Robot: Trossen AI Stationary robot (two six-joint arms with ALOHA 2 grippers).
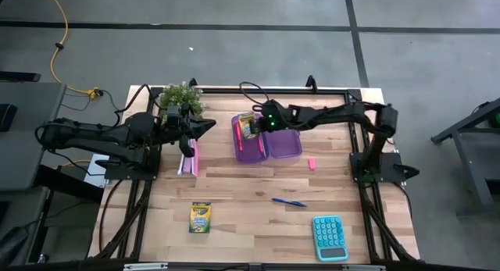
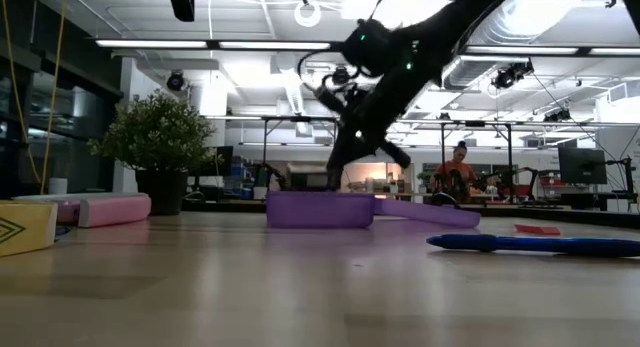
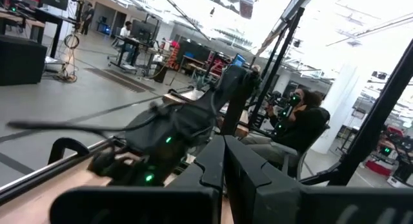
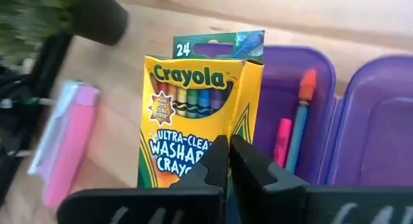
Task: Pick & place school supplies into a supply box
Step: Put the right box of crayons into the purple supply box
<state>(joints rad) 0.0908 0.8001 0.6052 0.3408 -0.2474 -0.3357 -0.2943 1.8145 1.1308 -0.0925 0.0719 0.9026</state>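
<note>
My right gripper (image 4: pixel 228 161) reaches across to the table's far middle and is shut on a yellow-green crayon box (image 4: pixel 201 101), above the left half of the open purple supply box (image 1: pixel 281 144). A pink marker (image 4: pixel 282 140) and a blue pen with an orange-red cap (image 4: pixel 301 117) lie in that half. A second crayon box (image 1: pixel 201 218), a blue pen (image 1: pixel 289 201) and a small pink eraser (image 1: pixel 311 163) lie flat on the table. My left gripper (image 1: pixel 205 126) hovers shut near the plant, holding nothing. My right gripper has the crayon box by its right side edge, toward the lower part, with the fingers almost closed together. The fingers themselves hide the place of contact. The box stands out beyond the fingertips, printed face toward the camera, lifted clear above the supply box.
A pink-and-white booklet (image 1: pixel 189 158) lies left of the supply box, and a potted plant (image 1: pixel 181 99) stands at the far edge. A teal calculator (image 1: pixel 330 237) sits near the near right corner. Bare wood lies between the second crayon box and the supply box.
</note>
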